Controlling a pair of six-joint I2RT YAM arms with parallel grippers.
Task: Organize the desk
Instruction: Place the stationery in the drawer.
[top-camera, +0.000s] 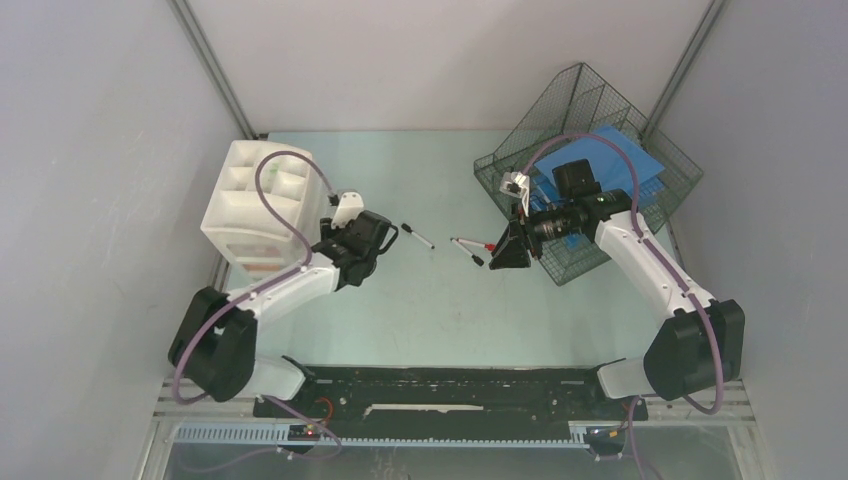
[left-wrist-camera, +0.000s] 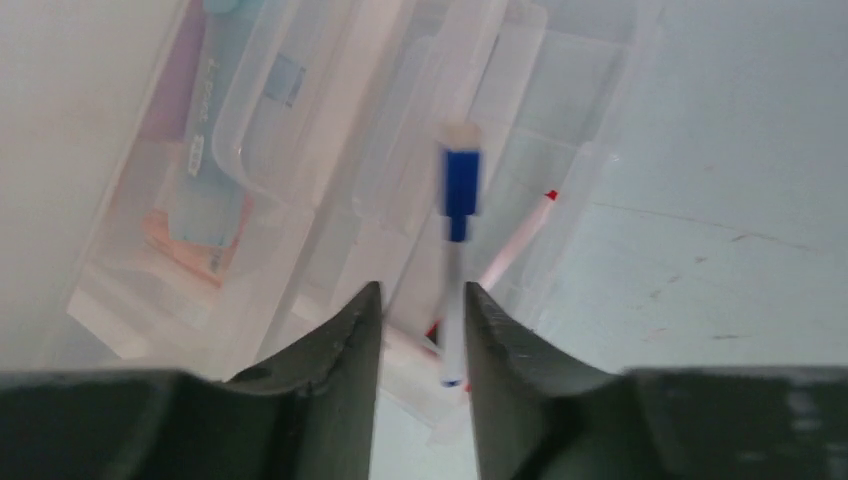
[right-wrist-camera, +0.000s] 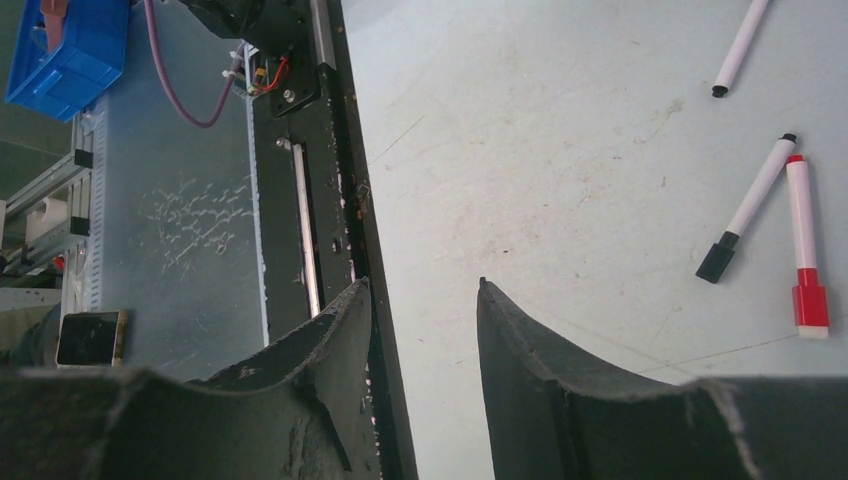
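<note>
The pale mint desk (top-camera: 420, 310) holds three loose markers: a black-capped one (top-camera: 418, 236) and a black and red pair (top-camera: 466, 249). My left gripper (top-camera: 350, 250) hangs beside the white drawer unit (top-camera: 258, 200). In the left wrist view its jaws (left-wrist-camera: 422, 290) stand apart, and a blurred blue-capped marker (left-wrist-camera: 460, 190) lies loose between them, close to the right finger, over the clear open drawer (left-wrist-camera: 300, 230). My right gripper (top-camera: 510, 250) is open and empty (right-wrist-camera: 422, 285) above the desk, with the black-capped marker (right-wrist-camera: 750, 205) and red-capped marker (right-wrist-camera: 803, 245) off to its side.
A dark wire-mesh tray (top-camera: 600, 120) with blue items stands tilted at the back right, behind the right arm. A pink pen with a red tip (left-wrist-camera: 520, 235) lies in the drawer. The black rail (right-wrist-camera: 340, 150) runs along the desk's near edge. Grey walls close in both sides.
</note>
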